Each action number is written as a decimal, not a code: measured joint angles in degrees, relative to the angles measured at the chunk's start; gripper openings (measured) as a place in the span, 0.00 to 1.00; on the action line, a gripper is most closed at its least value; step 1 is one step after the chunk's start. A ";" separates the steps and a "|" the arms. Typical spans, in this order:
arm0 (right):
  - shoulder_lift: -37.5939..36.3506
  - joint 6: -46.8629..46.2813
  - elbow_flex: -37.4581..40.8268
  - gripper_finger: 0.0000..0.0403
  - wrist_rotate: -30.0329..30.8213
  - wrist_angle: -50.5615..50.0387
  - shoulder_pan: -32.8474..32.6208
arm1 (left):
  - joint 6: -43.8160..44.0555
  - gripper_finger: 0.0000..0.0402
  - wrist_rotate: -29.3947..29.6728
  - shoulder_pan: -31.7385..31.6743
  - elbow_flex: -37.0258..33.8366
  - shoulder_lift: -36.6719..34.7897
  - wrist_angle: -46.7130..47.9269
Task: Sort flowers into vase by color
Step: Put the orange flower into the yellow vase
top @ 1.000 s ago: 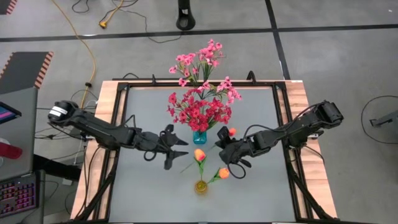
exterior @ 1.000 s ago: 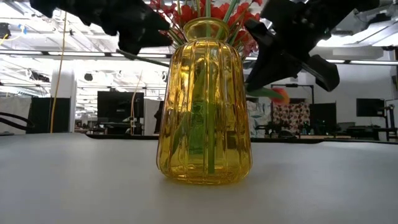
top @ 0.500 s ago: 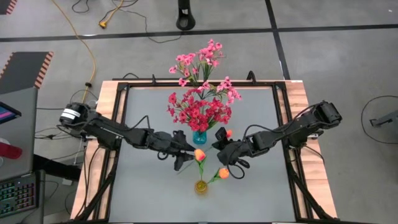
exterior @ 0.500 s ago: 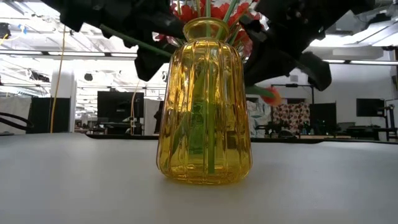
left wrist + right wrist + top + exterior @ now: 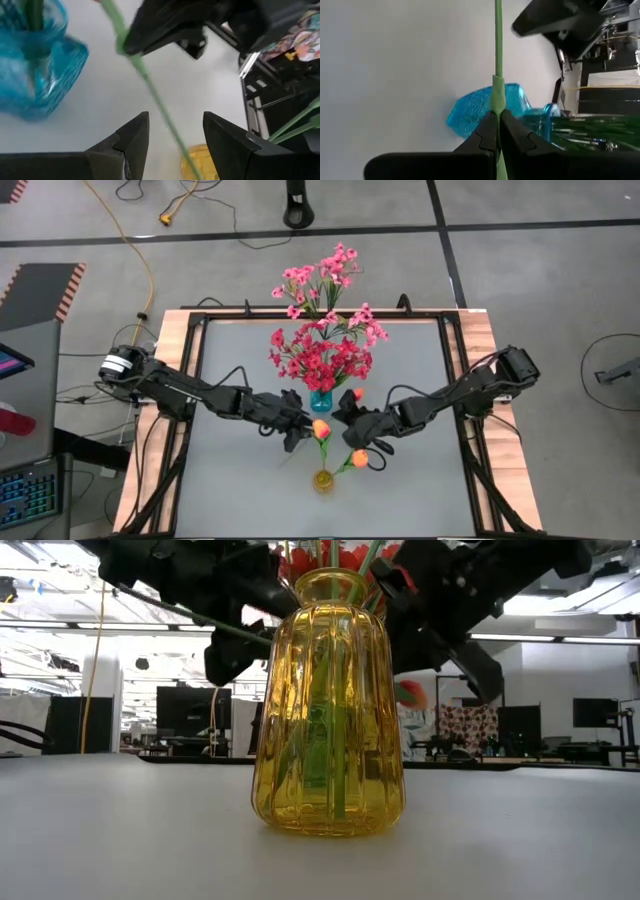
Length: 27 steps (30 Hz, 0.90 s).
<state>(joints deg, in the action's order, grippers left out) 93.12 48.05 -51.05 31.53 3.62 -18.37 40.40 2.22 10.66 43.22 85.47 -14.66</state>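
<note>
Yellow vase: ribbed translucent glass, glossy, amber tint. Blue vase: textured clear glass, shiny. Tabletop: smooth matt grey sheet, border looks like pale wood with black metal framing. Flower stem: smooth matt green plastic. Red blossoms look like fabric. Left gripper and right gripper fingers: matt black plastic.

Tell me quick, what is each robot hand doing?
Left gripper: open, fingers either side of a thin green stem, not gripping.
Right gripper: closed on a thin green flower stem.
</note>
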 joint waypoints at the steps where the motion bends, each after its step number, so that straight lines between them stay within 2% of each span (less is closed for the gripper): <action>1: 0.00 0.02 0.00 0.09 0.01 0.51 0.02 | 0.34 0.43 0.00 0.00 0.00 0.00 0.47; 17: -0.02 0.49 0.00 0.09 -0.12 6.46 0.48 | 10.26 0.43 -1.97 -0.16 0.00 0.00 0.75; 24: -0.02 0.50 0.00 0.09 -0.15 6.32 0.48 | 10.38 0.43 -1.90 -0.61 0.00 0.00 0.74; 27: -0.02 0.50 0.00 0.09 -0.17 6.32 0.48 | 9.80 0.40 -1.90 -0.63 0.00 0.00 0.75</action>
<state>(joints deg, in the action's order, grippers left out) 93.10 48.56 -51.05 31.37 9.93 -17.89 50.20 0.32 10.02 43.22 85.47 -13.91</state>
